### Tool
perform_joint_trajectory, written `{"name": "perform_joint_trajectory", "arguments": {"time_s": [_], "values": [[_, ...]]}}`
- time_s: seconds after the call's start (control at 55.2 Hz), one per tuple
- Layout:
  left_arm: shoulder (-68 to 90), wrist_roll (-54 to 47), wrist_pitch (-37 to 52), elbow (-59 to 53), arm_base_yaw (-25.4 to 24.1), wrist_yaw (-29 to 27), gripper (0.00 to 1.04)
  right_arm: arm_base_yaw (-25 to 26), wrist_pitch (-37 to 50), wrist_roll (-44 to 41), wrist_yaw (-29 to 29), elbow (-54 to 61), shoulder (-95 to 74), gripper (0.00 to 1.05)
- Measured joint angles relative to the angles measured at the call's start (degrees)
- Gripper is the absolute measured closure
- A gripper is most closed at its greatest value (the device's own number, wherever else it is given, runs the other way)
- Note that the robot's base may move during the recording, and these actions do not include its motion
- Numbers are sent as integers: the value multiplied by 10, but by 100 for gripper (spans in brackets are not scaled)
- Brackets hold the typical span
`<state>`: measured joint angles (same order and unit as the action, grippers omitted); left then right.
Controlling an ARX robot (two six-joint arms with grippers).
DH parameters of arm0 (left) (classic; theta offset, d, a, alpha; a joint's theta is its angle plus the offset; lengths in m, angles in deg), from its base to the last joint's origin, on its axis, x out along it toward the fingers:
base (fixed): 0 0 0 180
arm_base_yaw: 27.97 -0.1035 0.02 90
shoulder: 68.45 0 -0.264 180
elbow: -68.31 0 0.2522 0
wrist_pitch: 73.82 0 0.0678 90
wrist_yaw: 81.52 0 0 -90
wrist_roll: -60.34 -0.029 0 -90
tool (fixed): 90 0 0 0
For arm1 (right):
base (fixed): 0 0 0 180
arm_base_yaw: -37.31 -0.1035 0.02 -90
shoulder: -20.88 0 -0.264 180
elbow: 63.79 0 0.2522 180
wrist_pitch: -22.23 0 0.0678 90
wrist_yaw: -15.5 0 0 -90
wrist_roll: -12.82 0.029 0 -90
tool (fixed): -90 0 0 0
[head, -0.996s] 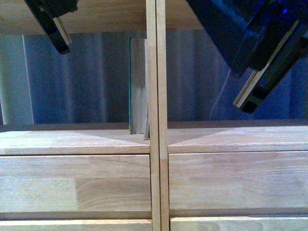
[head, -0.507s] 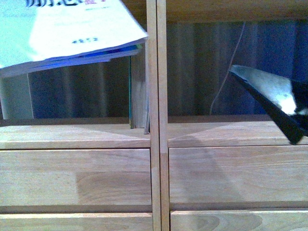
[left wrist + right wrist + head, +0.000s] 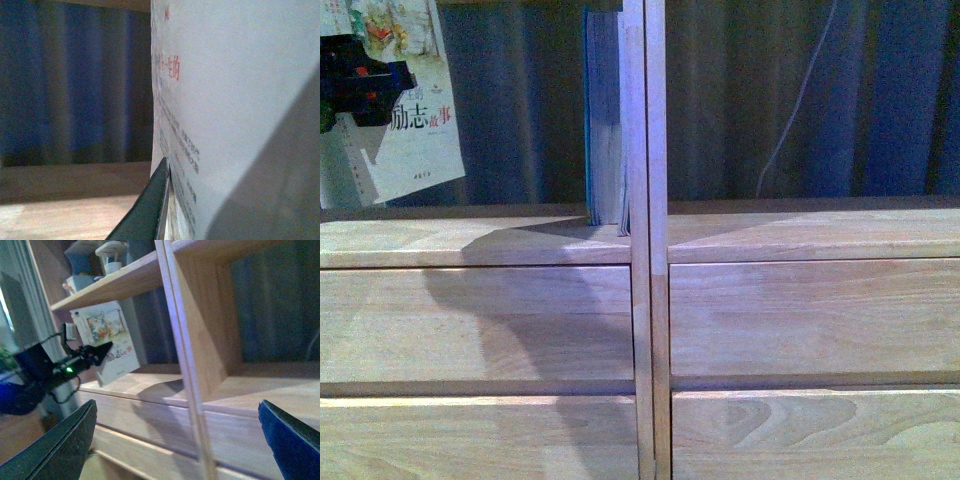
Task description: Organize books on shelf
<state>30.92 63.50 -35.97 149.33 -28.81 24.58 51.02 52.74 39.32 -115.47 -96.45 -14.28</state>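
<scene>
The thin pale paperback (image 3: pixel 415 130) hangs upright at the far left of the shelf's left bay, above the light wood board (image 3: pixel 470 245). My left gripper (image 3: pixel 362 85) is shut on its outer edge. In the left wrist view its cover (image 3: pixel 225 100) fills the right half of the frame, with one dark finger (image 3: pixel 150 210) pressed against it. The teal-covered book (image 3: pixel 603 120) stands upright against the centre divider (image 3: pixel 645 200). My right gripper (image 3: pixel 177 440) is open with nothing in it, in front of the shelf (image 3: pixel 150 405), and is out of the front view. From there the paperback (image 3: pixel 107 342) is seen at the left.
A dark curtain (image 3: pixel 820 100) and a thin white cable (image 3: pixel 790 110) show through the open back. Small white items (image 3: pixel 111 251) stand on the upper board. Plank front panels (image 3: pixel 800 320) run below the bays.
The paperback went from lying tilted near the top left to hanging upright at the far left. The right gripper left the front view. The shelf board now sits higher in the frame.
</scene>
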Motion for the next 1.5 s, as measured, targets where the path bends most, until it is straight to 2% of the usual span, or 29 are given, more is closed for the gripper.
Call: {"name": "perform_joint_trajectory", "arguments": {"time_s": [0.127, 0.29, 0.58, 0.833, 1.141, 1.504], "values": [[25, -16, -18, 43, 9, -9, 88, -37, -47, -153, 64, 6, 54, 7], [54, -39, -34, 87, 19, -12, 88, -94, -53, -314, 137, 20, 69, 7], [102, -75, -65, 144, 27, -1, 88, -172, -28, -462, 204, 36, 80, 7], [152, -93, -90, 206, 40, 0, 88, -184, -4, -484, 212, 46, 70, 7], [211, -114, -109, 275, 58, -3, 88, -143, 35, -452, 191, 55, 32, 7], [283, -117, -154, 357, 72, -9, 87, -122, 54, -416, 178, 56, 36, 7]]}}
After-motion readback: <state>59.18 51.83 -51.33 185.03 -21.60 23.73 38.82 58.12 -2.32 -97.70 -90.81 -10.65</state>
